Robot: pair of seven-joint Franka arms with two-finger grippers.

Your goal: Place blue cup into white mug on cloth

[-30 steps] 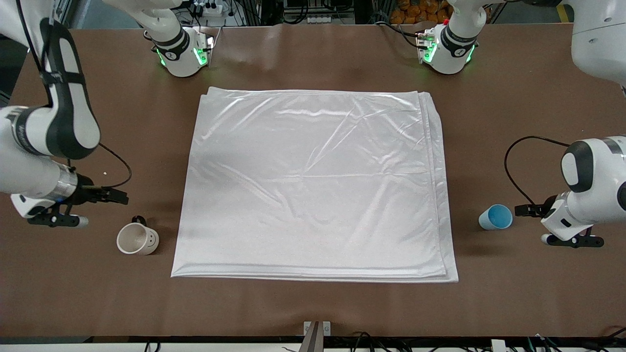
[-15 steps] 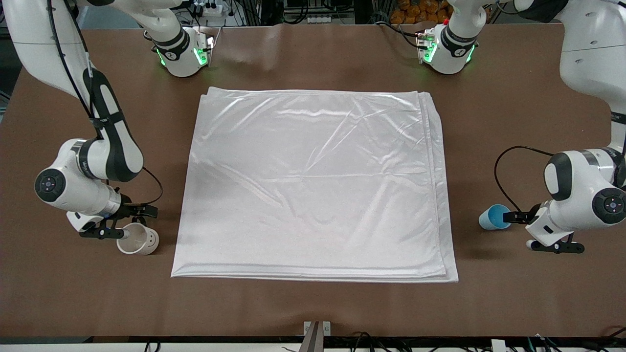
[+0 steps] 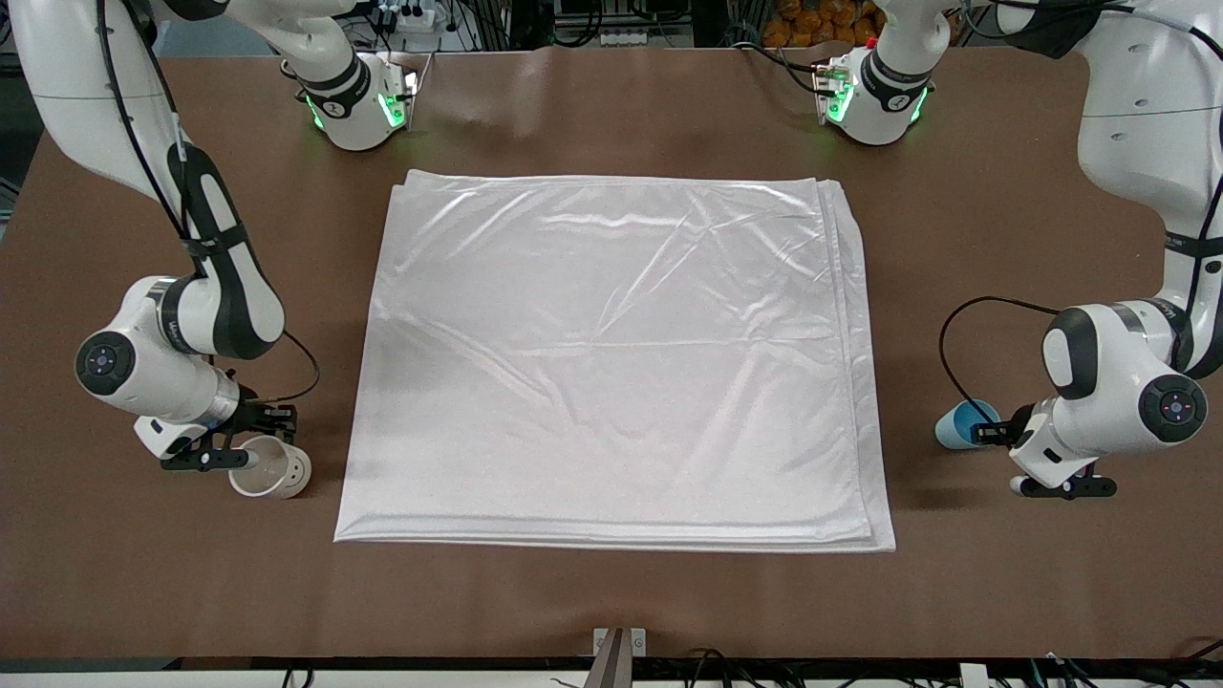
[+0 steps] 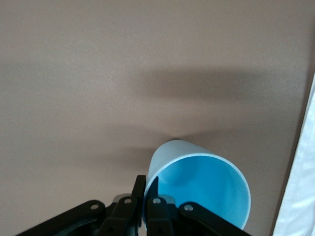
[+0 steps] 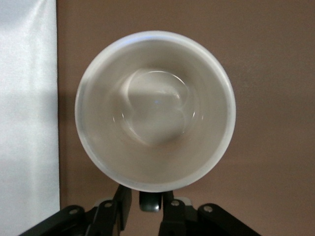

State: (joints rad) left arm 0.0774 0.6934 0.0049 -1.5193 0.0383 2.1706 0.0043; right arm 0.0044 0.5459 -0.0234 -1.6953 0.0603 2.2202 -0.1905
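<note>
The blue cup (image 3: 957, 426) stands on the bare table beside the cloth (image 3: 611, 363), at the left arm's end. My left gripper (image 3: 989, 432) is shut on its rim, one finger inside and one outside, as the left wrist view shows of the cup (image 4: 202, 191) and gripper (image 4: 146, 196). The white mug (image 3: 275, 470) stands on the bare table at the right arm's end, off the cloth. My right gripper (image 3: 265, 436) is open, and its fingers straddle the mug's black handle (image 5: 150, 201). The mug (image 5: 155, 110) is empty.
The cloth lies flat in the middle of the brown table (image 3: 611, 602), its edge showing in both wrist views (image 4: 300, 196) (image 5: 27, 98). The two arm bases (image 3: 358, 105) (image 3: 874, 96) stand farther from the front camera than the cloth.
Both arms came in from the table ends and lowered. The left gripper has reached the blue cup and closed on its rim. The right gripper has reached the mug's handle.
</note>
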